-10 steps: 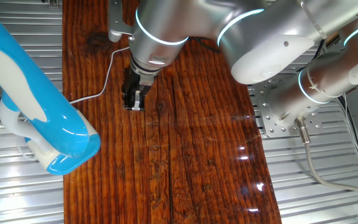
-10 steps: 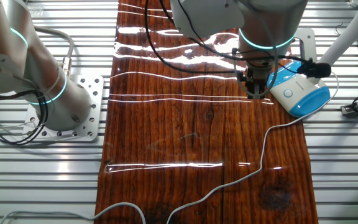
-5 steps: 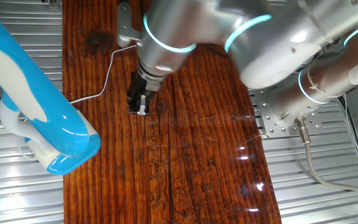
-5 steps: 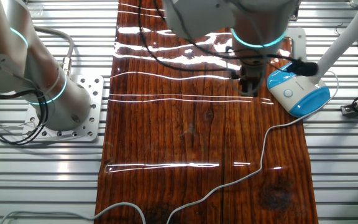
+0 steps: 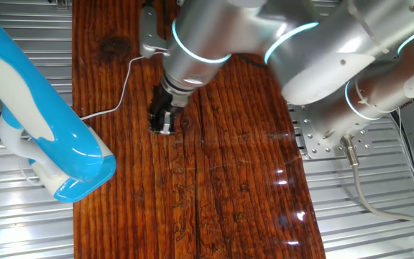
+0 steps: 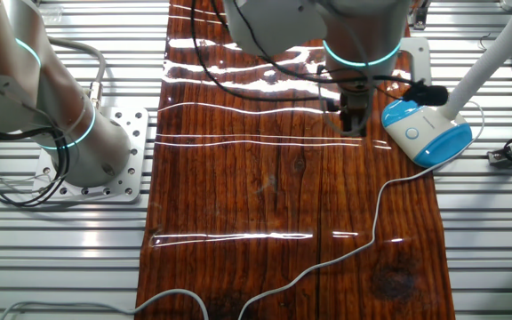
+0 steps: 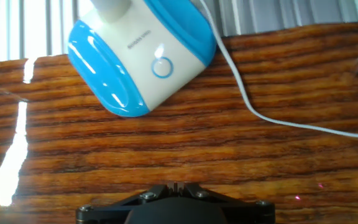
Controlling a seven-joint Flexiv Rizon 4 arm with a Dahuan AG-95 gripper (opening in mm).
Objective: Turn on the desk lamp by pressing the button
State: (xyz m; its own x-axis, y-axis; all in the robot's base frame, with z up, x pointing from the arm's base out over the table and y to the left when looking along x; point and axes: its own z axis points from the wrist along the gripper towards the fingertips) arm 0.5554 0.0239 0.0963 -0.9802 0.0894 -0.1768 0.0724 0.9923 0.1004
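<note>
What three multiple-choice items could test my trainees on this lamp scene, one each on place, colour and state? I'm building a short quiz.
1. Where does the desk lamp's base sit?
A. at the wooden board's edge
B. at the board's middle
C. on the robot's mount

2. What colour is the ring round the button?
A. red
B. blue
C. green

3. How does the gripper stand to the button?
A. pressing it
B. beside the base, apart from it
C. holding the cord

Answers: 1 A, the base overlaps the board's edge. 2 B, hand view shows it blue. 3 B, bare wood lies between.
</note>
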